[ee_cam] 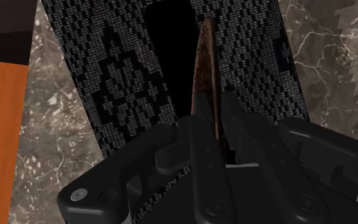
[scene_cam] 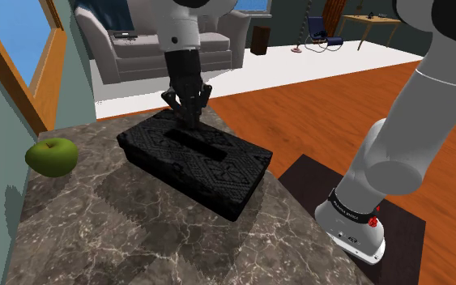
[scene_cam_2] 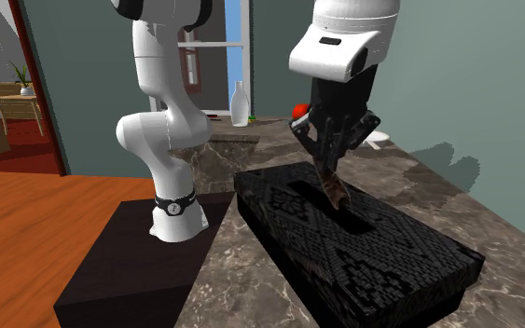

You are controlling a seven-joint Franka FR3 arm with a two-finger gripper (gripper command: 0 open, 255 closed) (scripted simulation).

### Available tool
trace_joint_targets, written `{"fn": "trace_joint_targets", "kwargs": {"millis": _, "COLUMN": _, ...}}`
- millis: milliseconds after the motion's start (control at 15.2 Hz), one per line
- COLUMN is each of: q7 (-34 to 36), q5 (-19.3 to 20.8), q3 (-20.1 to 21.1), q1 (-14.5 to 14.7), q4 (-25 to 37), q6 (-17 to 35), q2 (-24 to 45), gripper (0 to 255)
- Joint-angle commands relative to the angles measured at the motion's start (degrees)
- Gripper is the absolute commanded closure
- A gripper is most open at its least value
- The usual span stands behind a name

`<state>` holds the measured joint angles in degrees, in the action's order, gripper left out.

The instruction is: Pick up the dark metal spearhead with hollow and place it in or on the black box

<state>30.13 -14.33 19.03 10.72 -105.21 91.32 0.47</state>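
My black gripper (scene_cam_2: 329,157) is shut on a dark, rusty-brown spearhead (scene_cam_2: 334,192), which hangs point-down from the fingers. The tip sits just over the long slot (scene_cam_2: 330,201) in the top of the black patterned box (scene_cam_2: 395,253). In the shoulder view the gripper (scene_cam: 189,120) stands over the far end of the box (scene_cam: 218,174), close above its lid. Looking along the hand, the spearhead (ee_cam: 204,76) juts out from between the two fingers (ee_cam: 196,137) over the dark slot (ee_cam: 168,51) and the woven-looking lid (ee_cam: 107,95).
The box lies on a marble counter (scene_cam: 137,243). A green apple (scene_cam: 52,156) rests near the counter's edge at the shoulder view's left. A white bottle (scene_cam_2: 240,103), a red object (scene_cam_2: 298,112) and a white dish (scene_cam_2: 379,140) stand behind the gripper. The robot's stand (scene_cam: 355,231) is at lower right.
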Motion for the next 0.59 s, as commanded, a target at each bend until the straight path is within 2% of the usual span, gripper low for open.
{"fn": "trace_joint_targets", "kwargs": {"millis": 0, "q7": -0.3, "q5": 0.07, "q3": 0.02, "q1": 0.02, "q4": -1.16, "q6": 1.43, "q2": 0.28, "gripper": 255}}
{"fn": "trace_joint_targets", "kwargs": {"millis": 528, "q7": -1.2, "q5": 0.17, "q3": 0.16, "q1": 0.18, "q4": -5.48, "q6": 6.54, "q2": 1.19, "gripper": 255}}
